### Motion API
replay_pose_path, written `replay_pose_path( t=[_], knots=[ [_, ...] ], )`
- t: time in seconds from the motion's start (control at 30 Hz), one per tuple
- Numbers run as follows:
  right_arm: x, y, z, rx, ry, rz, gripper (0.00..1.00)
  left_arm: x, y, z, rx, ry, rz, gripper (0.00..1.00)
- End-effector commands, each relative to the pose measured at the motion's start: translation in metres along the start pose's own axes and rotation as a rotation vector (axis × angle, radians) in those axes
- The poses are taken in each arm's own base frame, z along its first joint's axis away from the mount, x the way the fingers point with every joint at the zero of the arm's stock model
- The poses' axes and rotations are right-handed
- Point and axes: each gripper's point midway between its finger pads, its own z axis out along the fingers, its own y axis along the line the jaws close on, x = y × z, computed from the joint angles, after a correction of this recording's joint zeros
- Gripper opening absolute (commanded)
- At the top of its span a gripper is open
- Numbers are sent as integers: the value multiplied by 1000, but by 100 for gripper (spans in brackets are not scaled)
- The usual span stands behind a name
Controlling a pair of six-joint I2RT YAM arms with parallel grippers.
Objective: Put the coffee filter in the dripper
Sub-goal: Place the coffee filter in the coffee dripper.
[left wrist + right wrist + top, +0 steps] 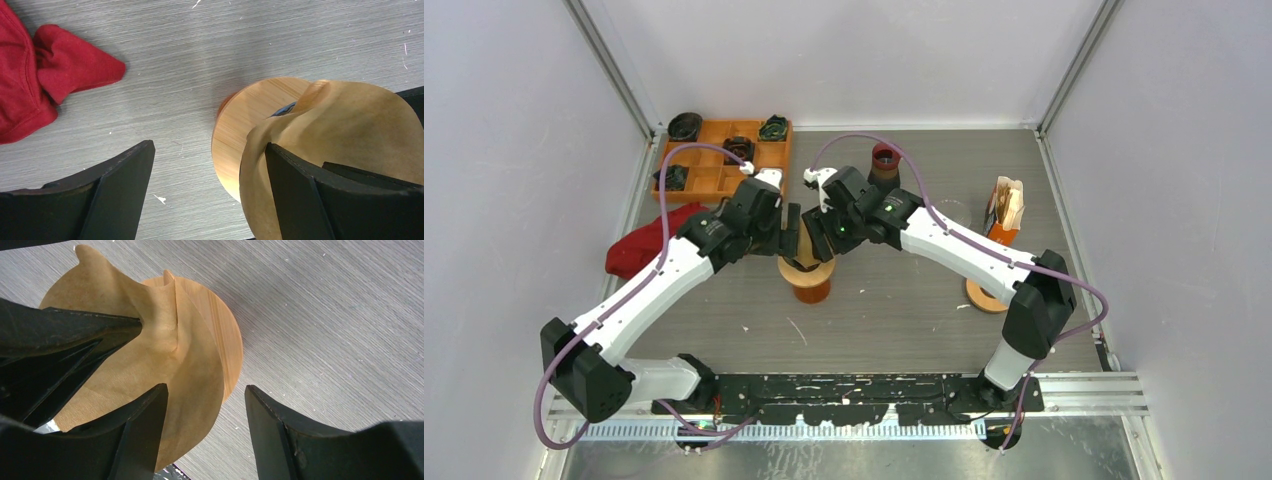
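The brown paper coffee filter [350, 125] sits crumpled and partly folded on top of the round wooden dripper [808, 279] at the table's centre. It also shows in the right wrist view [165, 350], over the dripper's wooden rim [227, 335]. My left gripper [209, 146] is open, with its right finger [300, 195] pushed into the filter and its left finger outside the dripper. My right gripper [206, 388] is open, with its left finger [135, 430] over the filter's edge and its right finger over bare table. In the top view both grippers meet above the dripper.
A red cloth [639, 245] lies left of the dripper. An orange tray [714, 165] with dark items is at the back left. A dark red cup [885, 160] stands behind. A holder of spare filters [1006, 205] and a wooden disc [984, 295] are at the right.
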Motion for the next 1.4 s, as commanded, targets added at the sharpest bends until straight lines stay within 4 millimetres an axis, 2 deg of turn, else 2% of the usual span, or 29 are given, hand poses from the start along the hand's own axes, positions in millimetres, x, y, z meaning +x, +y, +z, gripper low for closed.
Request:
replay_pose_path(
  t=[0.0,0.23,0.37,0.67,1.03,1.13,1.37],
  knots=[
    [-19,6,-12,-33,-77,-18,64,-11,-2,2,10,-42,-26,84],
    [-20,5,-7,-25,-74,-23,65,-2,1,5,2,-19,-21,84],
    [-26,6,-14,-26,-95,-23,65,0,1,2,16,-22,-22,84],
    [-45,10,-36,-34,-165,-25,66,-7,-1,-10,44,-63,-20,86],
    [-56,12,-40,-34,-196,-17,67,-15,-4,-21,79,-97,-25,87],
    [-58,12,-42,-29,-204,-16,67,-16,-4,-25,80,-105,-26,92],
    [-66,8,-53,-6,-255,-13,68,-22,-5,-41,111,-139,-39,96]
  ],
)
